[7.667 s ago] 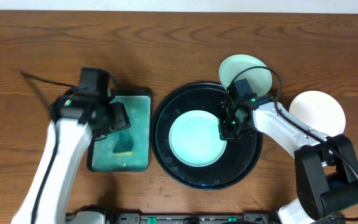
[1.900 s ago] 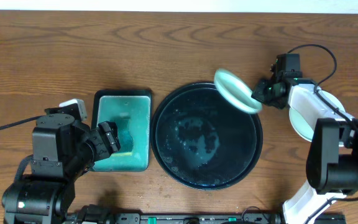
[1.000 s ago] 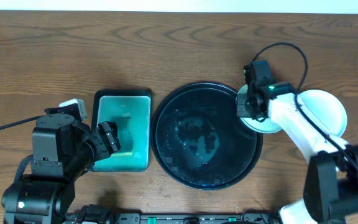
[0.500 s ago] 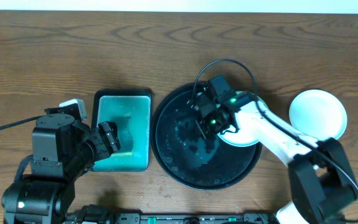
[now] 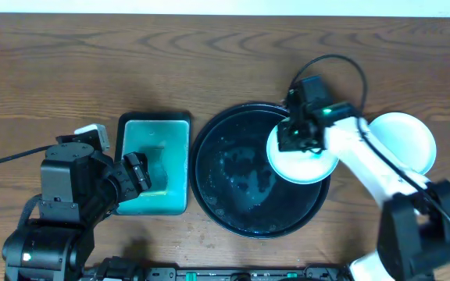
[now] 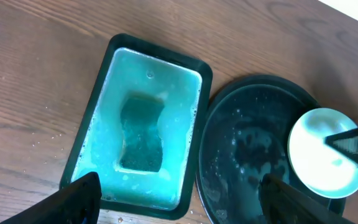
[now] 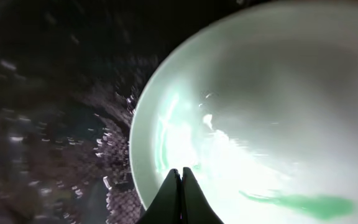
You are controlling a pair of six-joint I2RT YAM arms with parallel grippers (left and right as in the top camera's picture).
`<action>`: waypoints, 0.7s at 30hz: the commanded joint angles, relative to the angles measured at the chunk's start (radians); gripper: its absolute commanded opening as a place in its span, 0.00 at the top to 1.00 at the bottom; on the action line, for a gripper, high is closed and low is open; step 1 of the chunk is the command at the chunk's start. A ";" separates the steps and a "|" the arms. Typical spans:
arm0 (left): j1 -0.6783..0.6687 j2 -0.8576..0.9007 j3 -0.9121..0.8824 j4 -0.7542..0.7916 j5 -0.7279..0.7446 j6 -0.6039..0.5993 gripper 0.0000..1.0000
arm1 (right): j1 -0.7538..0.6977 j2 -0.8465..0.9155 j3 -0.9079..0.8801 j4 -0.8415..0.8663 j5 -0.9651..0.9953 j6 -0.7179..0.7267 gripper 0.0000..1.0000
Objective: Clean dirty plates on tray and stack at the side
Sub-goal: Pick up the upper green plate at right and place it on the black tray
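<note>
The black tray [image 5: 237, 204] is wet and smeared. One pale mint plate [image 5: 307, 160] is over its right side; it also shows in the left wrist view [image 6: 322, 163]. My right gripper [image 5: 297, 134] is shut, its tips over the plate's upper left rim. In the right wrist view the tips [image 7: 181, 174] are pressed together just inside the rim of the plate [image 7: 272, 118], which carries a green smear. I cannot tell whether they touch it. A white plate [image 5: 403, 142] lies on the table right of the tray. My left gripper [image 5: 137, 173] is open and empty above the basin.
A rectangular black-rimmed teal basin [image 5: 180, 125] stands left of the tray, holding teal water and a sponge [image 6: 142, 132]. The tray's wet surface [image 7: 48, 99] fills the left of the right wrist view. Brown wooden table [image 5: 209, 55] lies all around.
The right gripper has risen a little, and another plate now lies on the tray in place of the earlier one. The left arm has risen and moved a little sideways.
</note>
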 commanded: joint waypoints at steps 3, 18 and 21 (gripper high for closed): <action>0.004 0.001 0.014 -0.003 0.010 0.013 0.19 | 0.138 0.136 -0.009 0.037 -0.008 0.016 0.99; 0.004 0.001 0.014 -0.003 0.010 0.013 0.19 | 0.262 -0.079 0.015 0.032 0.153 -0.073 0.94; 0.004 0.001 0.014 -0.003 0.010 0.013 0.19 | 0.182 -0.102 0.015 0.036 0.193 0.006 0.89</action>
